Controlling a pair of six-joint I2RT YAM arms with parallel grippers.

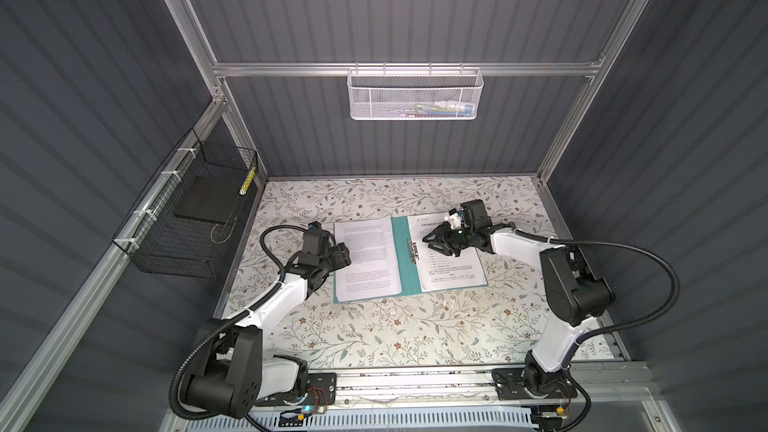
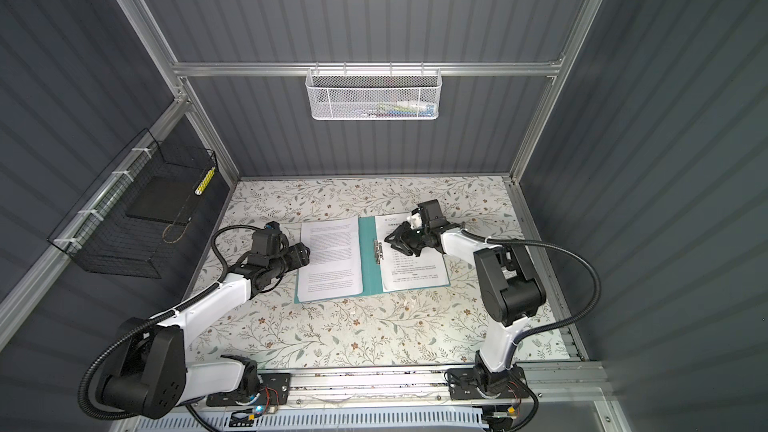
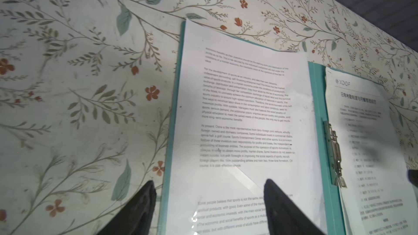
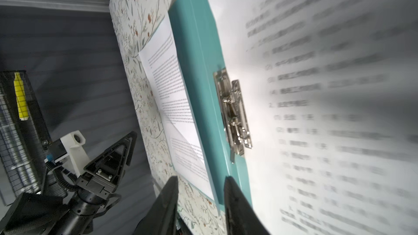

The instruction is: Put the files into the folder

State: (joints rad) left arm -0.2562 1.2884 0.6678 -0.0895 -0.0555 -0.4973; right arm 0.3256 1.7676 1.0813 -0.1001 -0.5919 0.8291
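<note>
The teal folder point(image 1: 401, 251) point(image 2: 368, 255) lies open and flat in the middle of the table. One white printed sheet of the files point(image 1: 365, 259) point(image 3: 244, 87) rests on its left cover, and another point(image 1: 451, 263) point(image 4: 316, 87) on its right cover beside the metal clip point(image 1: 413, 250) point(image 4: 233, 111). My left gripper point(image 1: 345, 253) point(image 3: 209, 188) is open and straddles the folder's left edge, holding nothing. My right gripper point(image 1: 430, 241) point(image 4: 200, 180) hovers over the right sheet near the clip. Its fingers are apart with nothing between them.
A black wire basket point(image 1: 187, 218) on the left wall holds a flat black slab point(image 1: 205, 201) and a yellow item point(image 1: 248, 182). A white mesh basket point(image 1: 415, 93) hangs on the back rail. Floral cloth point(image 1: 374, 334) covers the table.
</note>
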